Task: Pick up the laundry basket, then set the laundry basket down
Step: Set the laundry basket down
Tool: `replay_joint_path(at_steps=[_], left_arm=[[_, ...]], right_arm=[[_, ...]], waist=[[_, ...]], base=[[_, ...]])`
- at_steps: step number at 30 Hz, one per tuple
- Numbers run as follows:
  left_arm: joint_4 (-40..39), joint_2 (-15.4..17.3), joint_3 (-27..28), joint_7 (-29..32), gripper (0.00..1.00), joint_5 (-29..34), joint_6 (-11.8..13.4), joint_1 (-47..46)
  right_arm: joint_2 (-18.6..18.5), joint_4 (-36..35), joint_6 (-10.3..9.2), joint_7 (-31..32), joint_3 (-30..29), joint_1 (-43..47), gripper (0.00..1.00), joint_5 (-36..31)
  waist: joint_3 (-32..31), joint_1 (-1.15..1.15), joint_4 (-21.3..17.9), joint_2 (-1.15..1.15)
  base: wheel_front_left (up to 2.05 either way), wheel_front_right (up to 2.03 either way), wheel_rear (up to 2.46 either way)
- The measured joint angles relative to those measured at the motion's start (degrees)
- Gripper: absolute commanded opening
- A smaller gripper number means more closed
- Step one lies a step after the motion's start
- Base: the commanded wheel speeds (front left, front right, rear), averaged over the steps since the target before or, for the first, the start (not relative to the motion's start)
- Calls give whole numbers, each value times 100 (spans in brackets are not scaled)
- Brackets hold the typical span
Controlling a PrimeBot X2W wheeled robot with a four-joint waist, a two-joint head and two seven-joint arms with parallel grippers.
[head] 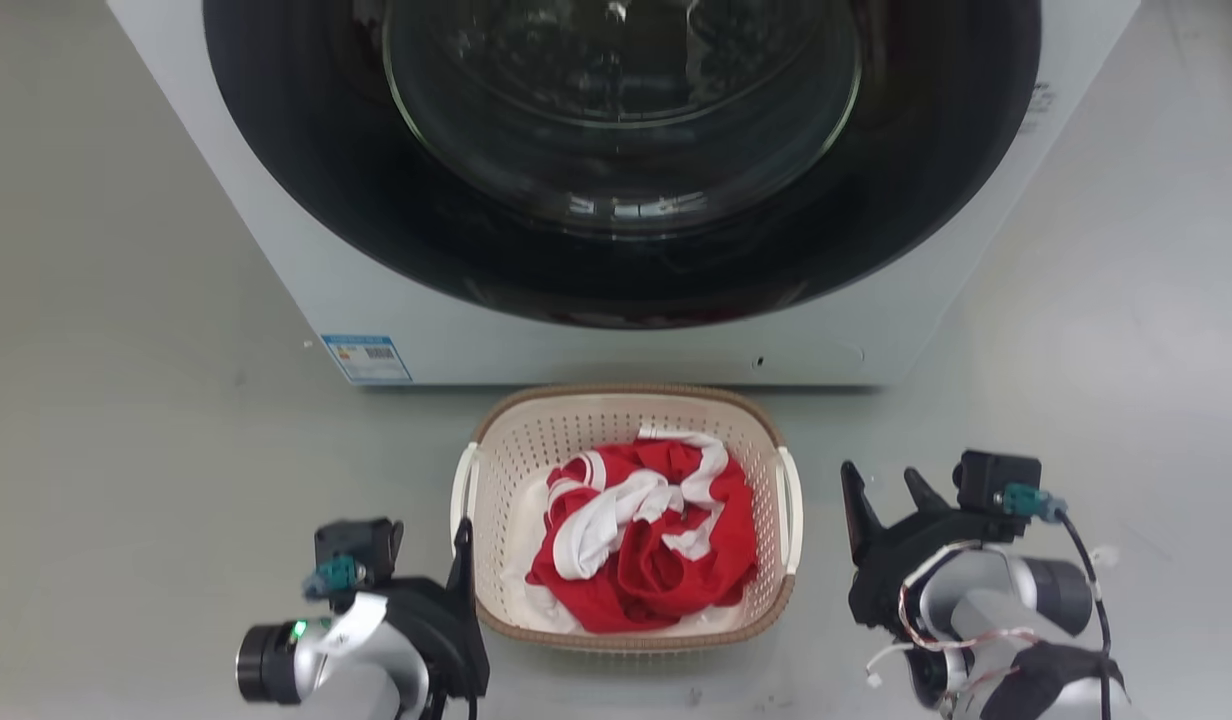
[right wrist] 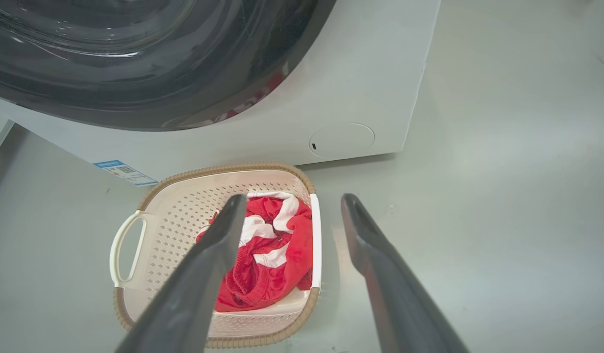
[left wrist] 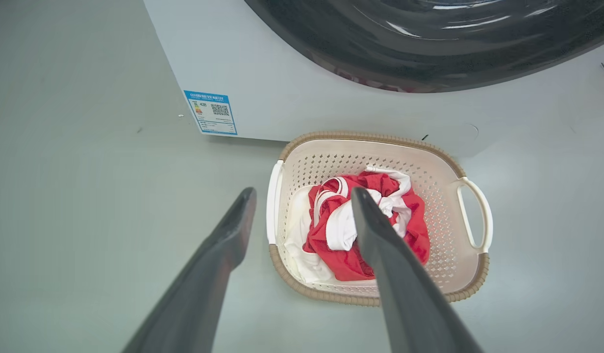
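Observation:
The laundry basket (head: 626,394), cream and perforated with a brown rim, stands on the floor in front of the washing machine. A red and white cloth (head: 646,540) lies bunched inside it. My left gripper (head: 448,562) is open, close beside the basket's left white handle (head: 463,478); in the left wrist view that handle (left wrist: 274,201) lies between the fingers of the left gripper (left wrist: 303,193). My right gripper (head: 886,492) is open and stands a little apart from the right handle (head: 791,500). The right wrist view has this handle (right wrist: 315,235) between the right gripper's (right wrist: 293,198) two fingers.
The white washing machine (head: 616,345) with its dark round door (head: 621,130) stands just behind the basket, a blue label (head: 368,358) at its lower left corner. Pale grey floor (head: 126,400) spreads to both sides and toward me.

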Motion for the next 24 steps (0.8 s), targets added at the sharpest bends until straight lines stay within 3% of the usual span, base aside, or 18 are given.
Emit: replay_joint_path(at_steps=[9,24], left_arm=[[-617,187,127,0,100,375,48,868],[-2052,495,756,0,100,1056,101,2360]], right_arm=[[-58,-659,-101,0,-312,873,100,-357],[-270,-2326,-302,0,-1029,2530,100,-1283]], waist=[[-661,0,17,0],[-1580,1,20,0]], base=[[0,0,0],[0,0,0]])
